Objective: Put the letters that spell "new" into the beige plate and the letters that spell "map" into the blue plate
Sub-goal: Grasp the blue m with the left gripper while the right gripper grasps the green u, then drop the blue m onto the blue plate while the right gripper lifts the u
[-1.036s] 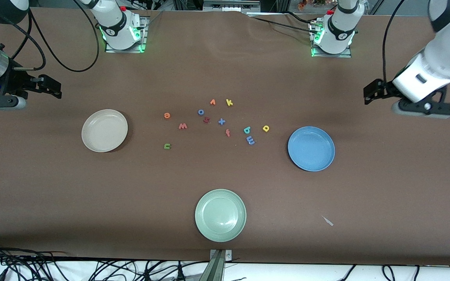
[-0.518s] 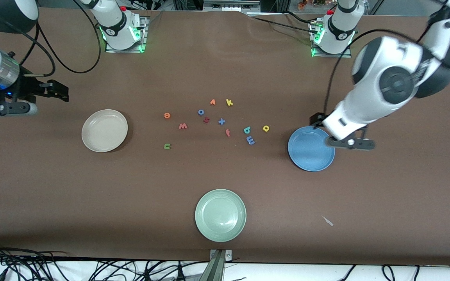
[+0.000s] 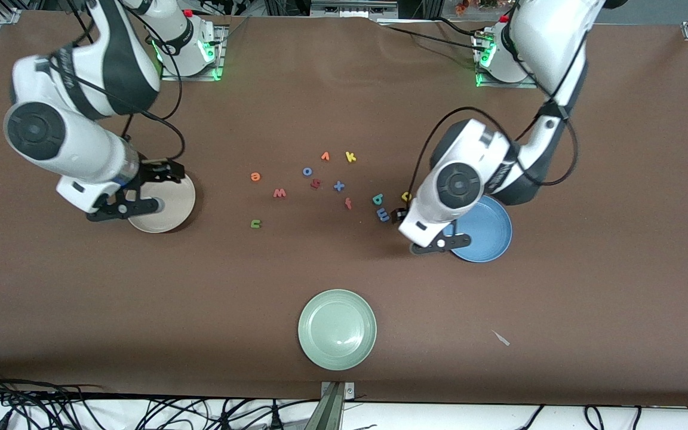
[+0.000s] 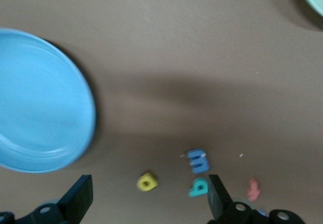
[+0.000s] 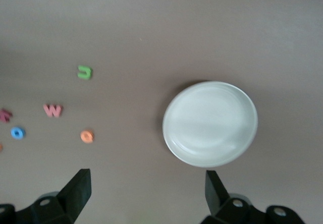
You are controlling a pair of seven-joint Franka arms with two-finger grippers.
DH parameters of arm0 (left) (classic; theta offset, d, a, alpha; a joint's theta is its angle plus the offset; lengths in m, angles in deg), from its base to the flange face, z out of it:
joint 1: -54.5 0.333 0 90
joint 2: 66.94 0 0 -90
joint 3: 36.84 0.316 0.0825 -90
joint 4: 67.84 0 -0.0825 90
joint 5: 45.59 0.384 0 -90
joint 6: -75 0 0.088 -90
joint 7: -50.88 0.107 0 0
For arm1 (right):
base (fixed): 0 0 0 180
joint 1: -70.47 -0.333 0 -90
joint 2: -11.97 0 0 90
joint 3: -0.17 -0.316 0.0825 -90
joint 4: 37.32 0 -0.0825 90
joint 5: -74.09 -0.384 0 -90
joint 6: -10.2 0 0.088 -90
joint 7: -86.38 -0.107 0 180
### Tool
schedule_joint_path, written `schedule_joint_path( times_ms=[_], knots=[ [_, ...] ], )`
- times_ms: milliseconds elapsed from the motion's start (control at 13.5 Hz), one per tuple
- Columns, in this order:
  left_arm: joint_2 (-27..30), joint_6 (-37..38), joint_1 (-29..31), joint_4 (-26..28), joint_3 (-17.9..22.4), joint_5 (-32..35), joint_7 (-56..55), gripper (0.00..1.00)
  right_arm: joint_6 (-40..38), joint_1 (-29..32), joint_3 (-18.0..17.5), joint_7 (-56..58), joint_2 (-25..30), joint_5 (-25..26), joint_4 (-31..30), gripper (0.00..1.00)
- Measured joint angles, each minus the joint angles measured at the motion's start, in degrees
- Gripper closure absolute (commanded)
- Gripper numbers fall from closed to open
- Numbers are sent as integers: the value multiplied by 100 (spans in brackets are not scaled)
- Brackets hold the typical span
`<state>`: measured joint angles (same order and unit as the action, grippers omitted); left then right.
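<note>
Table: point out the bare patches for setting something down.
Bare cloth lies between the green plate and the letter cluster, and between the beige plate and the green "n". Crowded: the letters beside the blue plate.

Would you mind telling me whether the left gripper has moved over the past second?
Yes. The left gripper has swung in from the table's end, past the blue plate, toward the letters.

High front camera, two down-facing wrist cameras

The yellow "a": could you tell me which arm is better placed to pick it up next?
The left arm, I'd say. Its open left gripper hangs right by the yellow "a" and the blue plate, while the right gripper, also open, is over the beige plate.
</note>
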<state>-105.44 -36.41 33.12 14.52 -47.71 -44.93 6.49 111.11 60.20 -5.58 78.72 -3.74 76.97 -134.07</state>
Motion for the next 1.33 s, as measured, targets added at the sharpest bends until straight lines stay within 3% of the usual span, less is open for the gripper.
schedule_joint_path(
  times_ms=[222, 370, 666, 962, 1257, 1331],
  knots=[
    [-455, -408, -381, -28, -12, -4, -470, 0, 689, -284, -3, -452, -457, 0, -108, 0],
    [-682, -713, -552, -33, -11, -9, -833, 0, 1575, -430, -4, -933, -681, 0, -471, 0],
    [-796, -794, -586, -34, 0, -12, -1168, 1, 2675, -693, -4, -1763, -1109, 0, -910, 0],
    [-990, -792, -598, -29, 9, -12, -1184, 25, 3196, -807, -4, -2048, -1592, -41, -919, 0],
    [-1081, -807, -603, -50, 2, -43, -1192, 67, 3431, -809, -3, -2162, -1800, -294, -917, 2],
    [-1081, -806, -605, -68, 0, -56, -1192, 82, 3453, -813, -3, -2180, -1833, -299, -916, 3]
  ],
)
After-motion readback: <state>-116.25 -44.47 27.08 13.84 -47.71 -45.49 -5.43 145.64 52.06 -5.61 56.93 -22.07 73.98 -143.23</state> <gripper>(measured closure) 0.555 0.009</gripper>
